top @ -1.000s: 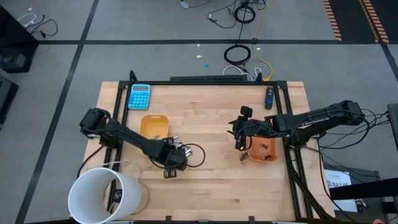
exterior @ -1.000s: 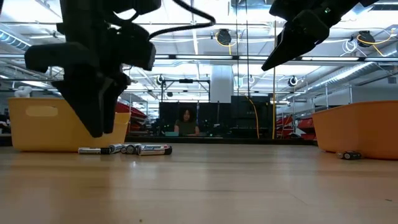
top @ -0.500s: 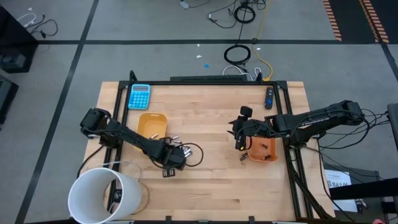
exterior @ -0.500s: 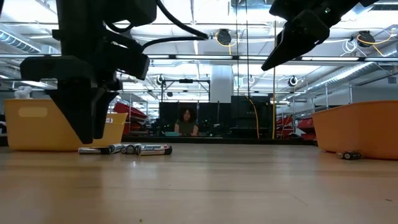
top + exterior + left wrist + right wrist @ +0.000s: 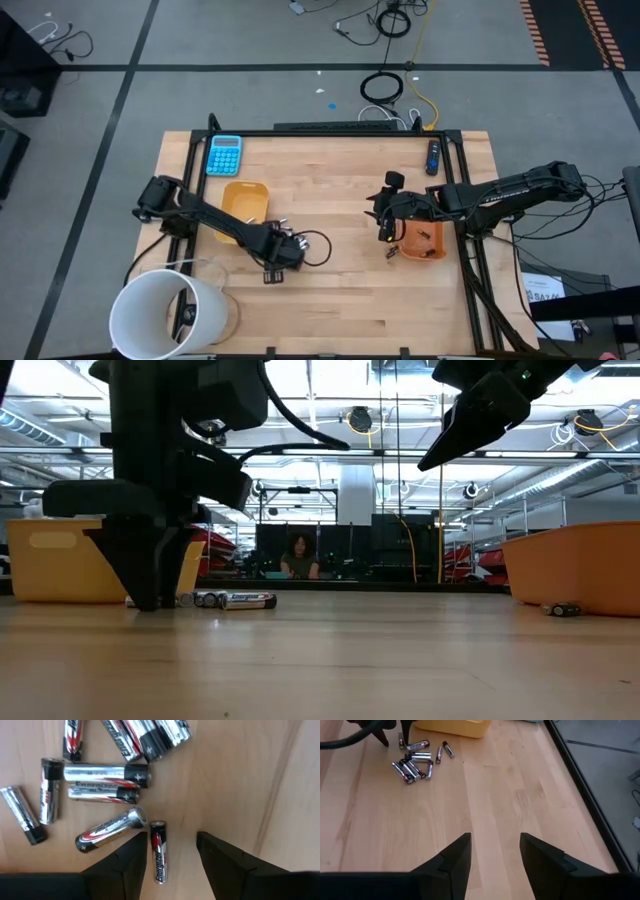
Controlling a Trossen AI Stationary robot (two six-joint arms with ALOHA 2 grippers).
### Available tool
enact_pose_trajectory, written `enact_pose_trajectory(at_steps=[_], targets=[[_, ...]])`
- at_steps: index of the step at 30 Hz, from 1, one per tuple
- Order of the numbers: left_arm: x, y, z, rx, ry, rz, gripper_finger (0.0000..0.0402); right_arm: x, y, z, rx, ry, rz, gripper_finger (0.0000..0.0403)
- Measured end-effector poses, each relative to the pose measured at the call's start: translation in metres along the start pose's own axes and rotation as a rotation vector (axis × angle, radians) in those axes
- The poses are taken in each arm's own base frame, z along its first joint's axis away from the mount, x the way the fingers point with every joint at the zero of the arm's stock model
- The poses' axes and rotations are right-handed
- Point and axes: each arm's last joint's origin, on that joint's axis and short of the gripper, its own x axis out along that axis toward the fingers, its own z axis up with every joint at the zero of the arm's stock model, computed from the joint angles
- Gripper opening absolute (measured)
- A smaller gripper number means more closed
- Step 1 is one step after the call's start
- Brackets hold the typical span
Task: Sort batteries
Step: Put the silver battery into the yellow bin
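both arms are dark, near black, built of slim jointed segments with bulkier blocks at the joints. a thin black cable loops out beside the left gripper [image 5: 283, 247] at the wrist. the right gripper [image 5: 385, 228] carries a small black block on its wrist and shows a spot of yellow near its tip. each gripper's fingers [image 5: 131, 864] are matte black, flat-faced wedges with angular, bevelled edges. no markings or screws can be made out.

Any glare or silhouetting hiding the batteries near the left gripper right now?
Low view: bright ceiling lights leave the left gripper a black silhouette over the silvery cylindrical batteries. Left wrist view: evenly lit, labels readable, mild shine on metal casings.
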Motion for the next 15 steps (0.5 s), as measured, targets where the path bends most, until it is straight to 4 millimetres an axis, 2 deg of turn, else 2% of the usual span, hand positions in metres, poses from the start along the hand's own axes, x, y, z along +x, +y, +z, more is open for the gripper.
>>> enact_pose_trajectory(at_steps=[3,5,12,15], targets=[[0.0069,-0.0010,0.0006,0.025,0.019,0.014,0.0177,0.0000,0.0000,0.0000,-0.007,0.000,0.000,0.0160],[0.0083,-0.0013,0.0009,0.037,0.016,0.028,0.0154,0.0003,-0.0008,-0.0001,-0.008,0.001,-0.002,0.0160],[0.0097,-0.0001,0.0014,0.092,0.000,0.075,0.0024,0.0013,-0.0034,-0.0001,-0.004,0.004,-0.011,0.0160],[0.0087,0.0004,0.0047,0.099,-0.022,0.094,0.0020,0.0012,-0.0033,-0.0001,-0.005,0.004,-0.010,0.0160]])
